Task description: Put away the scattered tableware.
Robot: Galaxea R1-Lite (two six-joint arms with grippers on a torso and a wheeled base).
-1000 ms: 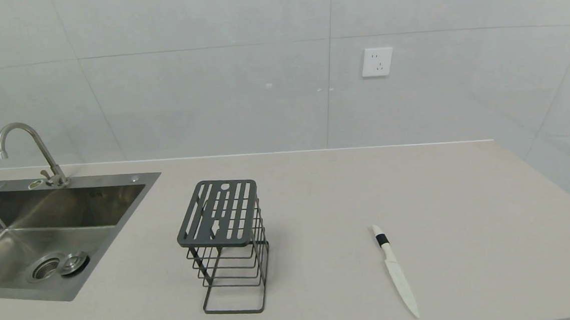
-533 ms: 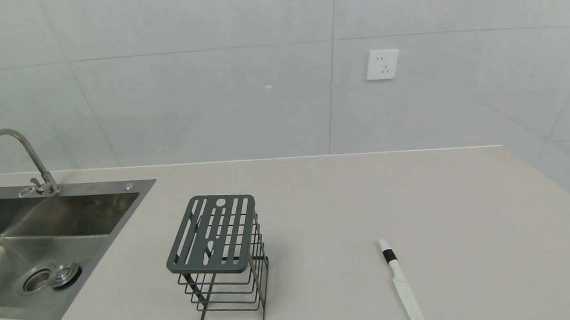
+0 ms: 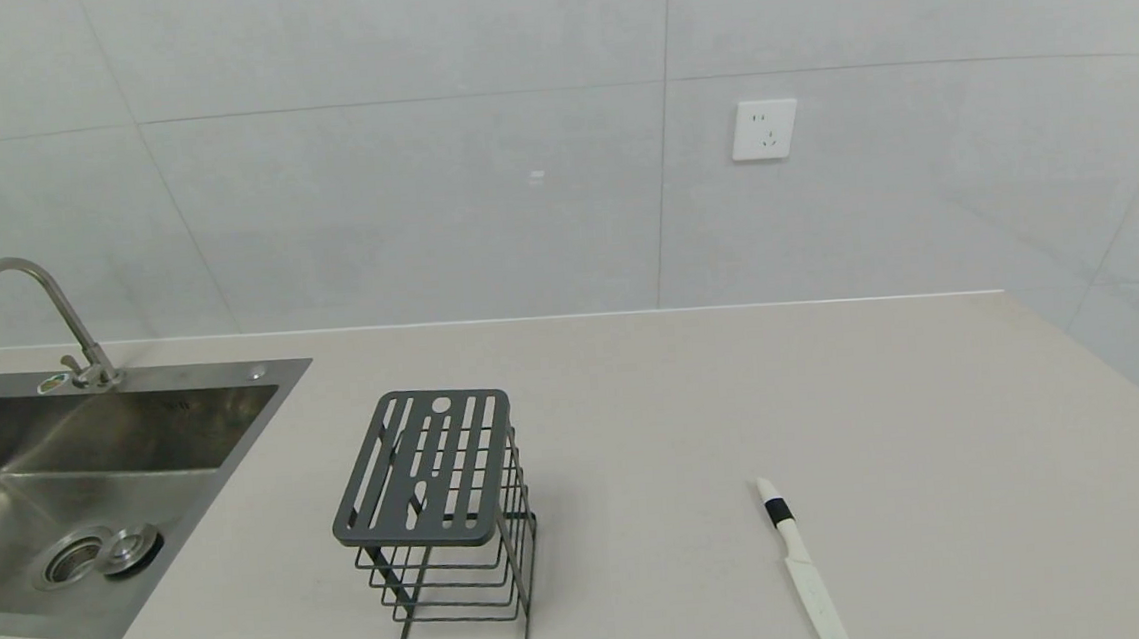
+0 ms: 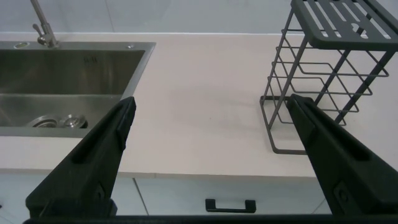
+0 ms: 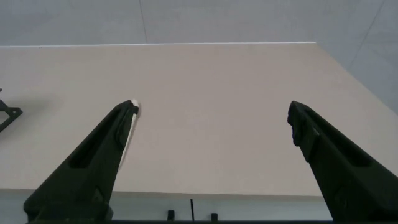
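A white knife (image 3: 811, 583) with a black band on its handle lies flat near the front right of the pale counter (image 3: 696, 411). A dark wire rack (image 3: 414, 533) with a slotted top plate stands at the counter's middle front, well to the knife's left. My left gripper (image 4: 211, 102) hangs open in front of the counter edge, with the rack (image 4: 357, 38) off to one side of it. My right gripper (image 5: 211, 107) is open too, before the counter's front edge. The knife's handle end (image 5: 132, 121) peeks out beside one of its fingers.
A steel sink (image 3: 162, 376) with a curved faucet (image 3: 74, 329) is set into the counter's left end. A white wall outlet (image 3: 764, 129) sits on the tiled wall behind. The counter ends at the right. A drawer handle (image 4: 230, 204) shows below the front edge.
The head camera shifted between one second and half a second ago, so the whole scene sits lower. The rack and the knife have not moved on the counter.
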